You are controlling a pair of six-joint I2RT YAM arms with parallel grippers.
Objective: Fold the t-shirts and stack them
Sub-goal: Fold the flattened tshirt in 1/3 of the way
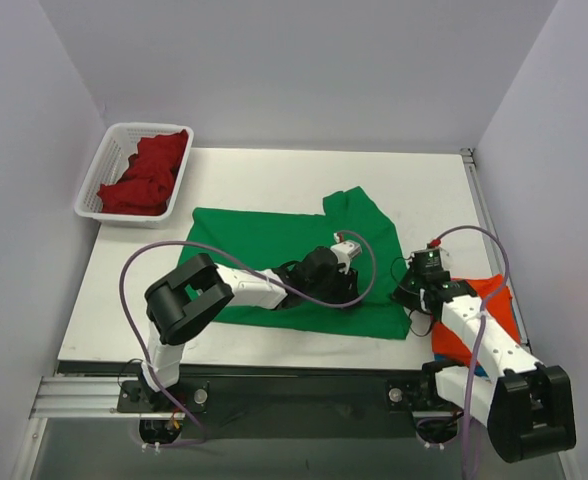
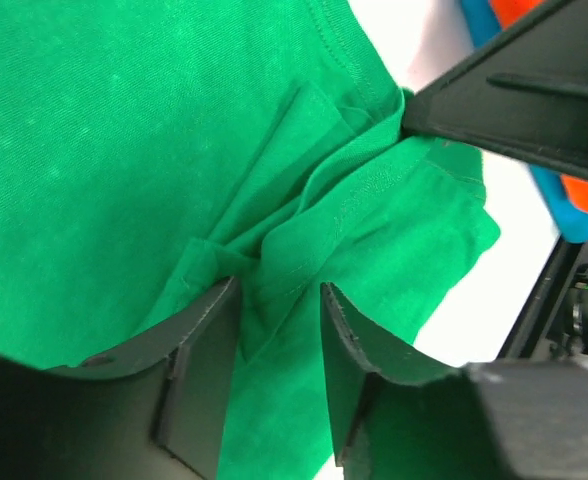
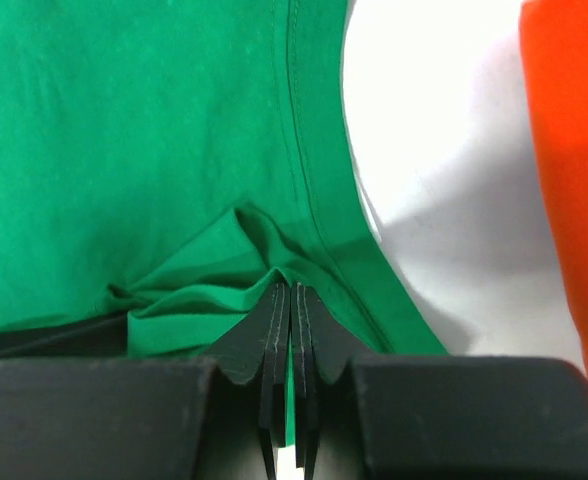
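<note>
The bright green t-shirt (image 1: 264,245) lies spread on the white table (image 1: 274,175). My left gripper (image 1: 346,262) rests on its right part. In the left wrist view (image 2: 279,290) its jaws stand apart with a raised fold of green cloth (image 2: 304,230) between them. My right gripper (image 1: 411,293) is at the shirt's near right edge. In the right wrist view (image 3: 291,285) it is shut on a pinch of the green hem (image 3: 304,200). The orange shirt (image 1: 492,293) lies under my right arm, with blue cloth (image 2: 564,210) beneath it. The dark red shirt (image 1: 149,170) is in the basket.
The white slotted basket (image 1: 109,140) stands at the table's far left corner. My right gripper's black finger (image 2: 514,90) reaches into the left wrist view from the upper right. The metal rail (image 1: 94,395) runs along the near edge.
</note>
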